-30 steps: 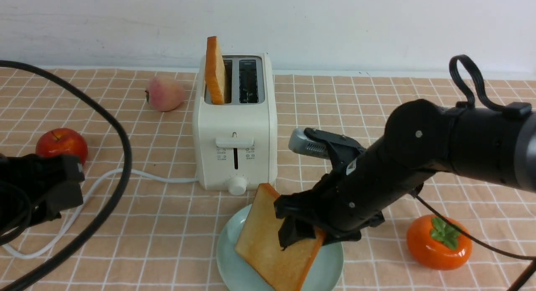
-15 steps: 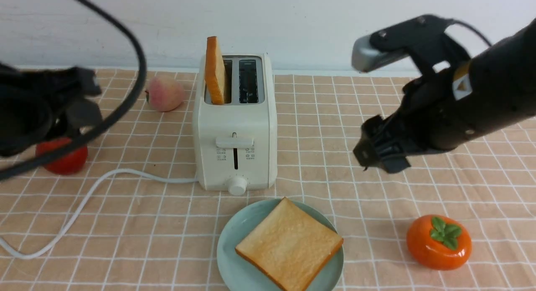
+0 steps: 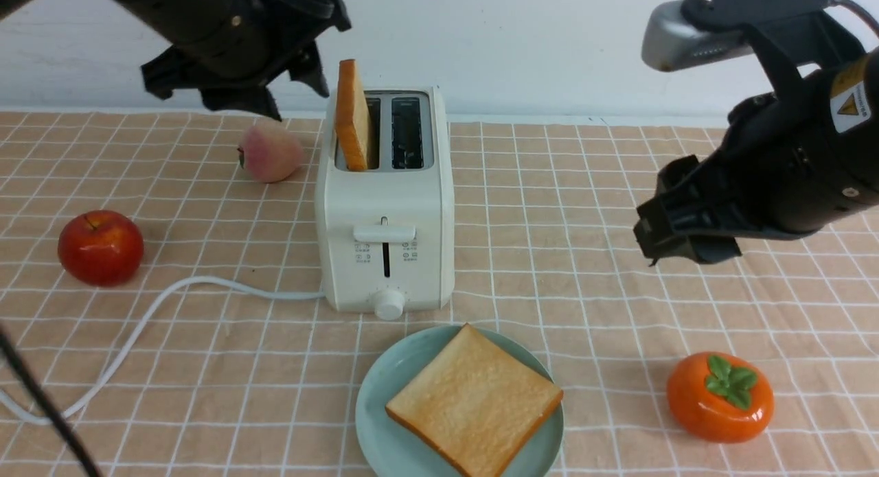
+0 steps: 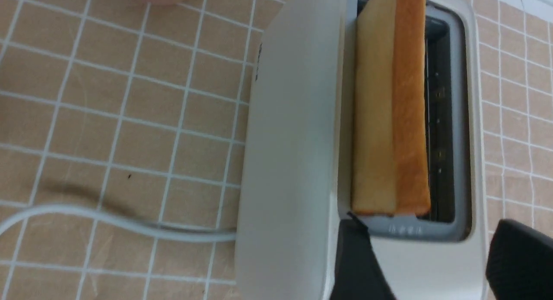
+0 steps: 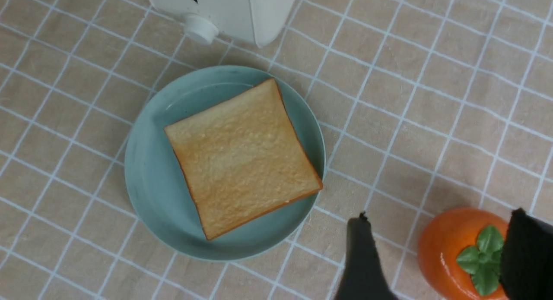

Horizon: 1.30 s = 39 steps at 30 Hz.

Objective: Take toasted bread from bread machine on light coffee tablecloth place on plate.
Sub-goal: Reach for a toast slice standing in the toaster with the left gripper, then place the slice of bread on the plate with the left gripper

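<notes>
Left gripper (image 3: 294, 101) has moved up near the toaster (image 3: 386, 202), its fingers wide apart, holding nothing. Upright toast slice (image 3: 353, 120) waits in the left slot; align both fingers around it, close softly, then lift straight.

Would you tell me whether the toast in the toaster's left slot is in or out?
Partly in: the toast stands in the toaster's left slot, its upper part sticking well above the rim.

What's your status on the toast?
Both grippers open and empty, left near toaster. One slice on plate, one still in slot.
</notes>
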Available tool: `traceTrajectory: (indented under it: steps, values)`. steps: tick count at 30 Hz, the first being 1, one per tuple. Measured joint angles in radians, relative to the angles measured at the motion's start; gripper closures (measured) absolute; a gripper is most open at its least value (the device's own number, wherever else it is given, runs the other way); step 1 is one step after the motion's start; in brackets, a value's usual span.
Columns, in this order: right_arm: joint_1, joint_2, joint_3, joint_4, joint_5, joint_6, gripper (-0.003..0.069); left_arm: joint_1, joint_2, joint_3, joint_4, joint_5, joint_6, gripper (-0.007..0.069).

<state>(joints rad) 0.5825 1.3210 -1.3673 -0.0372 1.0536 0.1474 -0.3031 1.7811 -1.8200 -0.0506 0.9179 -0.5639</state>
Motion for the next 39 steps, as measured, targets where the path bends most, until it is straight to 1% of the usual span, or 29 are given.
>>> traceTrajectory:
  steps: [5,10,13,16,18,19,23,27,30,31,32,33,34,35,36,37,39]
  values:
    - [0.000,0.000,0.000,-0.055,0.024,0.001,0.0237,0.000,0.184,-0.143,-0.028,-0.001,0.089,0.0219]
    - [0.000,0.000,0.000,-0.080,0.048,0.001,0.0237,0.000,0.256,-0.163,-0.031,-0.037,0.137,0.0225]
    - [0.000,0.000,0.000,-0.081,0.075,0.001,0.0237,0.000,0.258,-0.164,-0.042,-0.053,0.174,0.0302]
    - [0.000,0.000,0.000,-0.082,0.085,0.001,0.0237,0.000,0.248,-0.165,-0.048,-0.051,0.184,0.0428]
    - [0.000,0.000,0.000,-0.083,0.088,0.001,0.0237,0.000,0.230,-0.172,-0.048,-0.040,0.185,0.0532]
    - [0.000,0.000,0.000,-0.083,0.089,0.001,0.0237,0.000,0.215,-0.179,-0.047,-0.031,0.187,0.0553]
    - [0.000,0.000,0.000,-0.093,0.089,0.001,0.0237,0.000,0.100,-0.218,-0.047,0.008,0.220,0.0550]
    - [0.000,0.000,0.000,-0.113,0.091,0.001,0.0237,0.000,-0.064,-0.243,-0.083,0.081,0.296,0.0550]
    - [0.000,0.000,0.000,-0.122,0.094,0.001,0.0237,0.000,-0.214,-0.252,-0.182,0.221,0.416,0.0550]
    - [0.000,0.000,0.000,-0.123,0.095,0.001,0.0237,0.000,-0.214,-0.252,-0.191,0.221,0.426,0.0550]
    - [0.000,0.000,0.000,-0.124,0.098,0.001,0.0237,-0.005,-0.268,-0.254,-0.277,0.301,0.511,0.0550]
    - [0.000,0.000,0.000,-0.124,0.101,0.001,0.0237,-0.010,-0.289,-0.249,-0.329,0.327,0.564,0.0550]
    - [0.000,0.000,0.000,-0.124,0.101,0.001,0.0237,-0.011,-0.306,-0.235,-0.384,0.336,0.617,0.0550]
    - [0.000,0.000,0.000,-0.124,0.101,0.001,0.0237,-0.011,-0.309,-0.235,-0.384,0.336,0.627,0.0550]
    - [0.000,0.000,0.000,-0.124,0.101,0.001,0.0237,-0.012,-0.326,-0.192,-0.457,0.336,0.693,0.0550]
    - [0.000,0.000,0.000,-0.124,0.101,0.001,0.0237,-0.012,-0.329,-0.177,-0.484,0.336,0.719,0.0550]
    - [0.000,0.000,0.000,-0.124,0.100,0.001,0.0237,-0.012,-0.335,-0.051,-0.567,0.336,0.803,0.0550]
